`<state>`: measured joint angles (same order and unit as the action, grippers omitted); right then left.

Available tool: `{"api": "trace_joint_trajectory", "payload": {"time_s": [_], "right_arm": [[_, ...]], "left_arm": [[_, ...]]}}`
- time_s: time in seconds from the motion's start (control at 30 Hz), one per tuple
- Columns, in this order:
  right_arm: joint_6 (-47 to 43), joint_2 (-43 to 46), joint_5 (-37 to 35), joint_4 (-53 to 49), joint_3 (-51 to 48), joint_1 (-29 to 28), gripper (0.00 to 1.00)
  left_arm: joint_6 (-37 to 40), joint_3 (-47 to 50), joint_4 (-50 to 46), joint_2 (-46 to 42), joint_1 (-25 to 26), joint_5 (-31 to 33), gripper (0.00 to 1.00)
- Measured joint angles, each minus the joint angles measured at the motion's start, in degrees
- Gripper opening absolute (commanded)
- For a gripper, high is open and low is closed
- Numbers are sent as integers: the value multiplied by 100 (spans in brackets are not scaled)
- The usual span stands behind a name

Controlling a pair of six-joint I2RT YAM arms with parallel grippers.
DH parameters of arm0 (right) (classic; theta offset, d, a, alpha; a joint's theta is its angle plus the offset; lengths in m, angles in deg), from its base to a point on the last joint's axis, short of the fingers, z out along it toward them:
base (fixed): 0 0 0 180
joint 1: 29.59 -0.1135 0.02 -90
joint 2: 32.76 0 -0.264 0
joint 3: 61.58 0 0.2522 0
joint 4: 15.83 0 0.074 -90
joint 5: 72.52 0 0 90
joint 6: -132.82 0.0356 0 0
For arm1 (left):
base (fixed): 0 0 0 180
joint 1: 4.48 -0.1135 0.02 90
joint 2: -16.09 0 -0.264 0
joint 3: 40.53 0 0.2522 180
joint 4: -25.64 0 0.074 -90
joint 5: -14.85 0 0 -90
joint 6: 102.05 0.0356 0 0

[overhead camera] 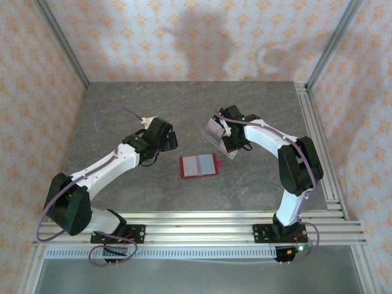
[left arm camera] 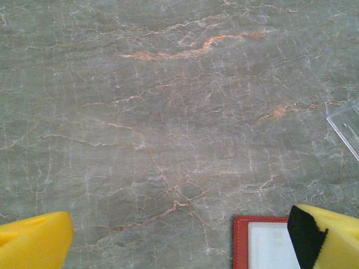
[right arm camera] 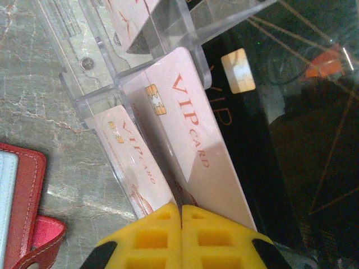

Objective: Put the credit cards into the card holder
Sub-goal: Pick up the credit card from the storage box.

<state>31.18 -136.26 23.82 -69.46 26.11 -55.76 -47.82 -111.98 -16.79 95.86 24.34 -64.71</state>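
The card holder (overhead camera: 199, 165) lies spread open on the table between the arms, red with pale inner pockets; its corner (left arm camera: 263, 244) sits by my left gripper's right finger, and its edge and tab (right arm camera: 22, 190) lie left of the right gripper. Pinkish credit cards marked VIP stand in a clear stand (right arm camera: 101, 61). My right gripper (right arm camera: 182, 216) is shut on the near edge of the taller credit card (right arm camera: 185, 123). A second card (right arm camera: 132, 157) stands just left of it, a third (right arm camera: 132, 14) farther back. My left gripper (left arm camera: 179, 241) hangs wide open over bare table, holding nothing.
The clear stand (overhead camera: 214, 136) sits right of centre, its corner (left arm camera: 348, 126) at the edge of the left wrist view. A black VIP card rises right behind the held card. Metal rails (overhead camera: 318, 141) line the table's right side.
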Motion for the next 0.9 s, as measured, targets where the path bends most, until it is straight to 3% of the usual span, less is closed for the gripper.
{"api": "trace_joint_trajectory", "payload": {"time_s": [0.03, 0.1, 0.27, 0.47, 0.9], "right_arm": [[-4, -2, 31, 0, 4, 0, 14], [-28, -17, 107, -13, 15, -2, 22], [-66, -111, 216, -46, 46, -17, 22], [-107, -170, 267, -105, 111, -13, 15], [-109, -177, 376, -236, 195, -13, 13]], "left_arm": [[0, 0, 0, 0, 0, -2, 100], [0, -2, 2, 0, 0, -4, 100], [0, -2, 2, 33, 0, -63, 100], [2, -2, 4, 37, 0, -107, 100], [0, -2, 7, 74, 0, -122, 100]]}}
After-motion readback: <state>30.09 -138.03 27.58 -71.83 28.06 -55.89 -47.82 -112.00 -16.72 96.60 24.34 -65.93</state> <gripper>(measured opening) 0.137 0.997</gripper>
